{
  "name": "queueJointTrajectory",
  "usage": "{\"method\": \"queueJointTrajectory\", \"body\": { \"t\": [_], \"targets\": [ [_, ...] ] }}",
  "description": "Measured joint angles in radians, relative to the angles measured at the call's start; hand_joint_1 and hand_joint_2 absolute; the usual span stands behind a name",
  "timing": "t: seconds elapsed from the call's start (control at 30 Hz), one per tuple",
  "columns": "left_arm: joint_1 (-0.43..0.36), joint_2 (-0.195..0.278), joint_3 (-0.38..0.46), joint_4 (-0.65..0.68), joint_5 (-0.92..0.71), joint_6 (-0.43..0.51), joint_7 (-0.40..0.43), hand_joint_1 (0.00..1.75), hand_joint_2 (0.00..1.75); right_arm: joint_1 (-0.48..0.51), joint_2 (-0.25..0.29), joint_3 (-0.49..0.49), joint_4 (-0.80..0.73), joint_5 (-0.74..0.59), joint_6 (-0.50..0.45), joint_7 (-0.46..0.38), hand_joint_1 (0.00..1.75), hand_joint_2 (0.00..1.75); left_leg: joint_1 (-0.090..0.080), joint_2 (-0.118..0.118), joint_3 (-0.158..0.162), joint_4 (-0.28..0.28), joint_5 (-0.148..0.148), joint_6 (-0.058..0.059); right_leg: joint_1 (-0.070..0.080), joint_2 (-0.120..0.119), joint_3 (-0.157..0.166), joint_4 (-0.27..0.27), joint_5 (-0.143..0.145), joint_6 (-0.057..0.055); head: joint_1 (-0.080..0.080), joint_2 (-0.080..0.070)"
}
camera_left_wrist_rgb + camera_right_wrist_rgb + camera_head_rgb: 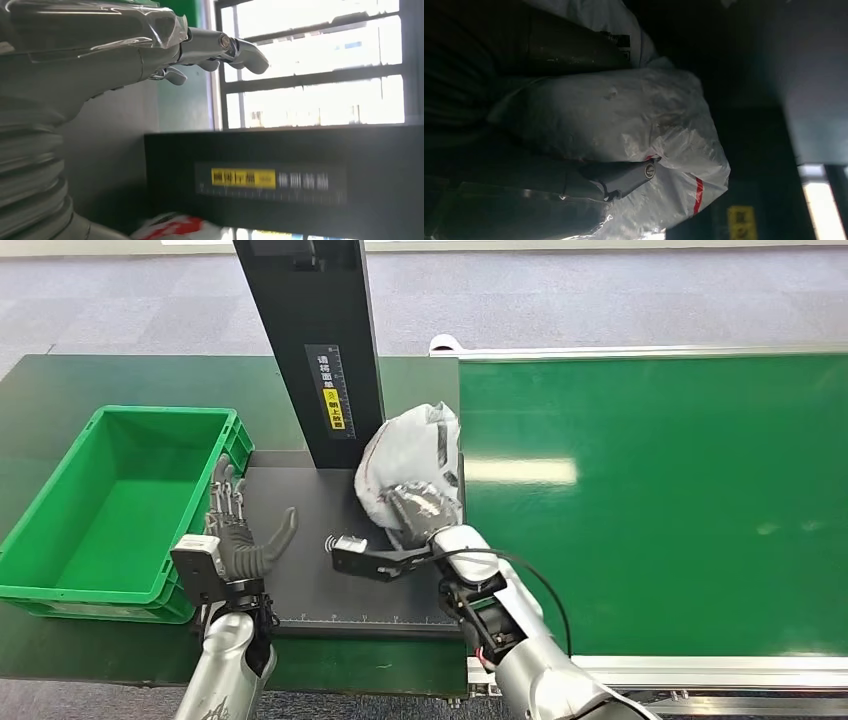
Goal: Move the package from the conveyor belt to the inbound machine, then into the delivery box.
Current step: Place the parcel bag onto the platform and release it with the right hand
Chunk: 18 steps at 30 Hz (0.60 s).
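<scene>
On the inbound machine (300,570), package (410,465) long axis running toward the post, right hand (415,512) fingers clasping it, left hand (240,530) fingers spread, empty.

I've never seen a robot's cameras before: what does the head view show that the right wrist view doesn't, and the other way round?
Only the head view shows the green delivery box, the green conveyor belt, the black platform of the inbound machine and the left robot hand, fingers spread and holding nothing. Only the right wrist view shows, close up, a red stripe on the package's plastic. Both show the grey package gripped by the right robot hand, and the machine's yellow label.
</scene>
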Motion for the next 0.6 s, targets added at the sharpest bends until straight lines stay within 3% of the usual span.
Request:
{"method": "queueJointTrajectory", "body": {
  "t": [0.3,0.53,0.6],
  "targets": [
    [0.006,0.005,0.048,-0.007,0.057,0.001,0.0,0.0,1.75,-0.006,0.002,0.238,0.037,-0.13,0.162,-0.072,1.75,1.75,0.0,0.002,0.003,0.0,0.0,0.0,0.0,0.002,0.002,0.0,0.001,-0.001,0.0,0.0],
    [0.006,0.009,0.051,-0.005,0.06,-0.003,0.0,0.0,1.75,-0.018,0.001,0.312,0.047,-0.22,0.14,-0.058,1.75,1.75,0.0,0.002,0.004,0.0,0.0,0.0,0.0,0.002,0.003,0.0,0.001,-0.001,0.0,0.0],
    [0.006,0.009,0.051,-0.004,0.06,-0.003,0.0,0.0,1.75,-0.02,0.0,0.316,0.049,-0.236,0.119,-0.044,0.89,1.75,0.0,0.002,0.004,0.0,0.0,0.0,0.0,0.002,0.003,0.0,0.001,-0.001,0.0,0.0]
  ]
}}
